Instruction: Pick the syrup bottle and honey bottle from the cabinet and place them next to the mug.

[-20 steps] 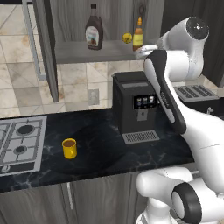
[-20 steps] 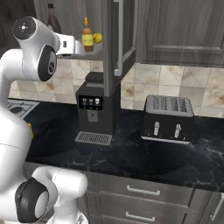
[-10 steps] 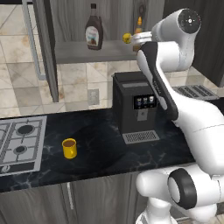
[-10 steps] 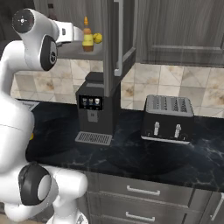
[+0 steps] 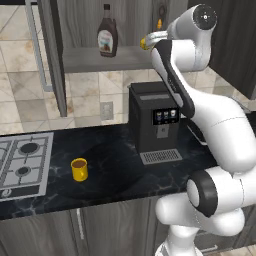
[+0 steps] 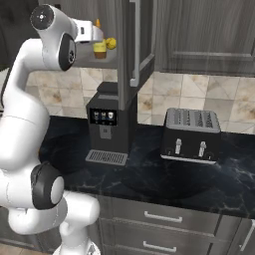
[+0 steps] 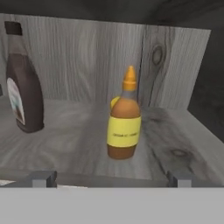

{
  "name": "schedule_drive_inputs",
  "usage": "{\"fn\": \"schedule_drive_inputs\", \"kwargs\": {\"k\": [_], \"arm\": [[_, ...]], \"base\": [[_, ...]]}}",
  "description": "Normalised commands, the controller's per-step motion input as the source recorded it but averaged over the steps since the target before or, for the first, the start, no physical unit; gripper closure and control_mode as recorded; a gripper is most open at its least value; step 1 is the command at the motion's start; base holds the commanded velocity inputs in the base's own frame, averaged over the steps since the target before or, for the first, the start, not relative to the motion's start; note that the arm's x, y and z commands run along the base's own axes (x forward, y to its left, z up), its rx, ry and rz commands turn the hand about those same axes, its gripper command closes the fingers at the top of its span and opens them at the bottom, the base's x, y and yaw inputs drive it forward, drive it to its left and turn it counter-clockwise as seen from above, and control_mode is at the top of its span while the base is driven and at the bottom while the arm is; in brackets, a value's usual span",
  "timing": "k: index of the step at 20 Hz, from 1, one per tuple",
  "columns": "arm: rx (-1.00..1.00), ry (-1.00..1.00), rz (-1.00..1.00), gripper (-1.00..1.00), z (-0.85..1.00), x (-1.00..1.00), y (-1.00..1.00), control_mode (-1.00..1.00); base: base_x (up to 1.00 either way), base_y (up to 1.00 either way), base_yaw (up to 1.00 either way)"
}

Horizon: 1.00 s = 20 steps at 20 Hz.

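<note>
Reaching up toward the cabinet [image 5: 90,30], we have our claw [image 7: 109,178] raised to the shelf [image 7: 78,140], just in front of its front edge. Its two tips [image 7: 43,178] stand wide apart near the bottom of the hand view, with nothing between them.

We take the honey bottle [image 7: 124,118] as our landmark. It stands upright on the shelf, straight ahead of the claw and between the lines of the two tips, though farther back than they are, so we do not touch it. A small yellow ball [image 6: 111,43] sits right behind the honey bottle, partly hidden by it in the hand view. The syrup bottle [image 7: 22,83] stands upright on the same shelf, well to the left of the honey bottle as the hand camera sees it, close to the back wall of the cabinet.

Far below the honey bottle, on the dark counter [image 5: 110,175], the mug [image 5: 79,169] stands upright by itself. It is down and to the left of the honey bottle in the left base view, between the stove [image 5: 22,162] and the coffee machine [image 5: 152,122]. The coffee machine is almost directly beneath the honey bottle. A toaster [image 6: 191,134] sits on the counter to the right of the coffee machine.
</note>
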Motion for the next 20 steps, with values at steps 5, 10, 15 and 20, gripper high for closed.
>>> {"fn": "schedule_drive_inputs", "kwargs": {"k": [5,10,15,20], "arm": [[0.09,0.0,0.0,-1.0,0.0,0.02,-0.29,-1.0],[0.11,0.01,0.0,-1.0,0.0,0.04,-0.07,-1.0],[0.03,0.0,0.0,-1.0,0.0,0.26,0.0,-1.0],[0.0,0.0,0.0,-1.0,0.0,0.46,0.0,-1.0]], "base": [[0.0,0.0,0.0],[0.0,0.0,0.0],[0.0,0.0,0.0],[0.0,0.0,0.0]]}}
